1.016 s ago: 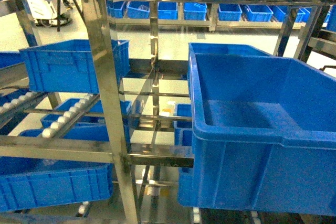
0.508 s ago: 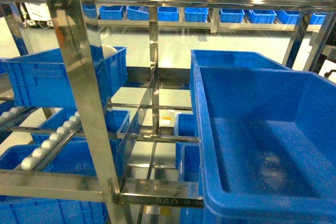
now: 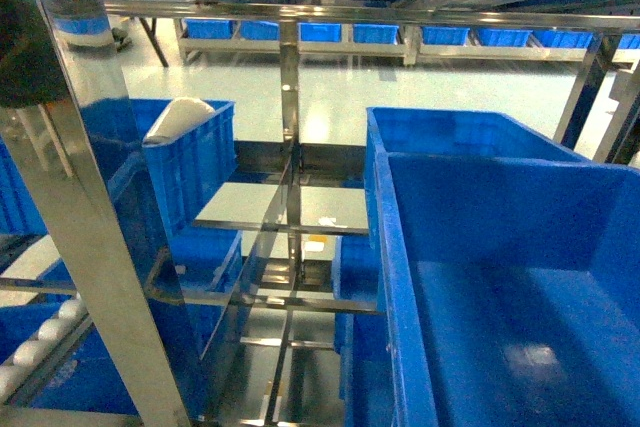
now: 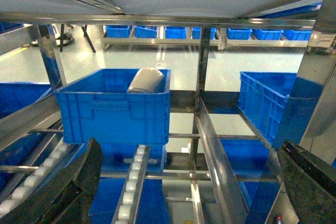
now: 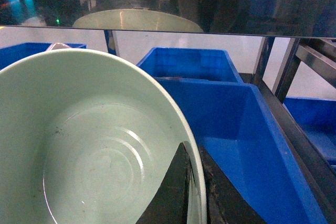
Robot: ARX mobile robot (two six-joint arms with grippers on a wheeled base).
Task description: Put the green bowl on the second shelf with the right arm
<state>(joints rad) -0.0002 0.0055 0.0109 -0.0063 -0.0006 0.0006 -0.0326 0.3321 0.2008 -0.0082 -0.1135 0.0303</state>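
Note:
The green bowl (image 5: 89, 145), pale mint with faint rings in its bottom, fills the left of the right wrist view. My right gripper (image 5: 195, 195) is shut on its rim, one black finger (image 5: 170, 195) inside the wall and the other outside. The bowl hangs to the left of a big blue crate (image 5: 236, 129). A shiny steel shelf sheet (image 5: 226, 3) spans the top and mirrors the bowl's rim; which level it is I cannot tell. Neither bowl nor right arm shows in the head view. My left gripper (image 4: 186, 192) stands open and holds nothing, facing the rack.
Steel rack posts (image 3: 290, 147) and roller rails (image 4: 134, 182) stand in front. A blue crate (image 4: 113, 106) on the left lane holds a pale rounded object (image 4: 147, 80). A large blue crate (image 3: 520, 277) sits at the right. Further blue crates (image 3: 320, 32) line the far racks.
The head view has risen and moved closer to the rack: the near post slid left and the big right crate is seen more from above.

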